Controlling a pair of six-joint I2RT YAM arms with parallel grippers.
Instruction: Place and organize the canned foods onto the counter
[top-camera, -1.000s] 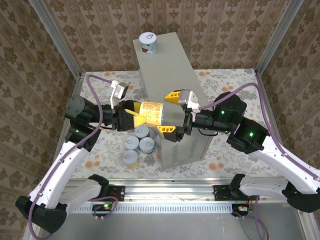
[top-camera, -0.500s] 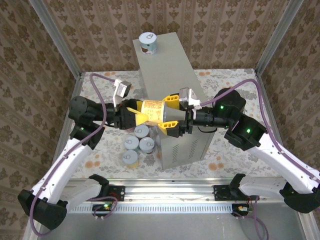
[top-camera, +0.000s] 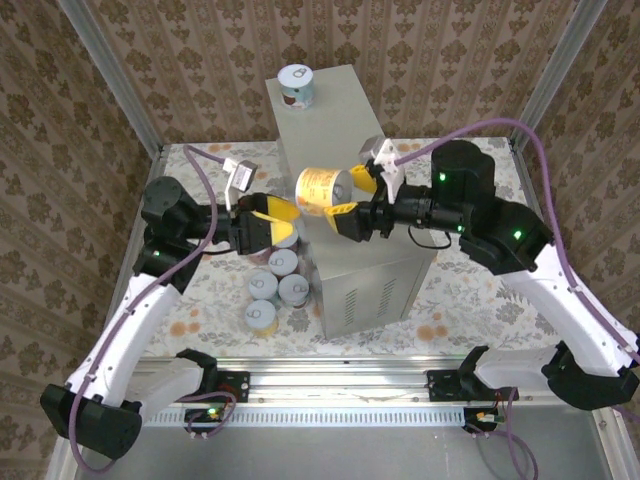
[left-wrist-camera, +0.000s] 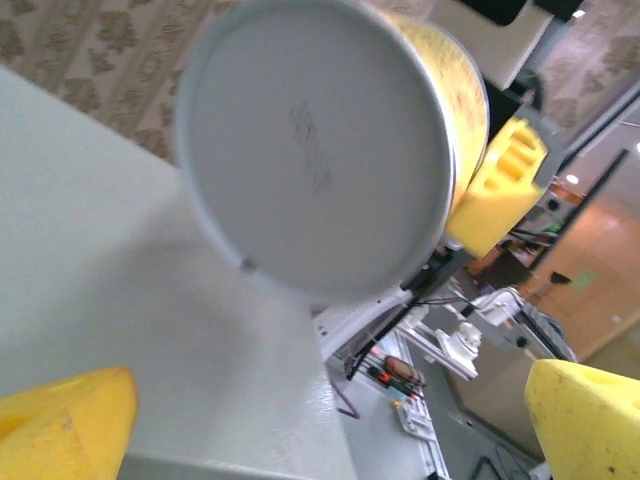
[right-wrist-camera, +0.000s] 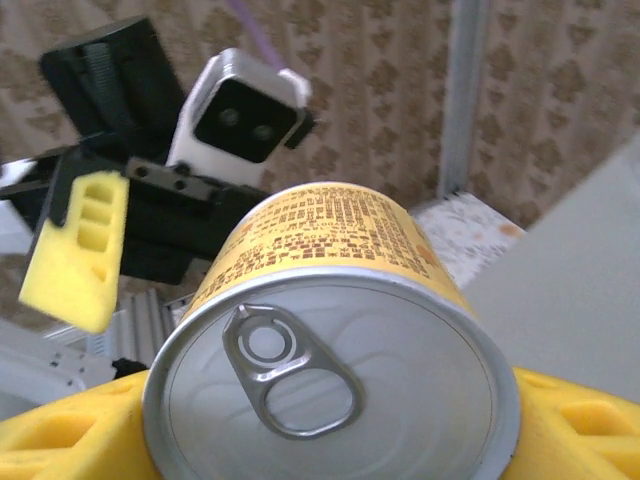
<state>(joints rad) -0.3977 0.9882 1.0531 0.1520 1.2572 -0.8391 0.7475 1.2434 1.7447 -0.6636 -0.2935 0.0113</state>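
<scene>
While my right jaws pinch it across the side wall, item one, a short cylindrical can with a yellow paper label and a silvery pull-tab lid (top-camera: 322, 187), hangs on its side at mid-frame in the top view. It sits above the tall light-grey rectangular metal bench with vent slits (top-camera: 338, 135) and looks clear of the bench top.

- Right jaws: yellow foam pads (right-wrist-camera: 580, 420) pressed on either flank of the can, lid facing my right wrist camera.
- Left jaws: spread wide, empty, just left of the can. Its plain base fills the upper middle of my left wrist view.
- Further stock: one upright can with a pale lid (top-camera: 297, 85) at the bench's far end, top centre. A cluster of like cans (top-camera: 295, 290) stands on the floral floor cloth (top-camera: 200, 300), lower left of the bench.

Handling, as I judge it:
- Rigid metal wall, so it will not crush.
- Probably full, so heavy for its size.
- Paper label smooth and liable to slip.

Best hold is mid-height on the wall, between the rims and away from the pull-tab. The can needs turning upright before it is set down.
</scene>
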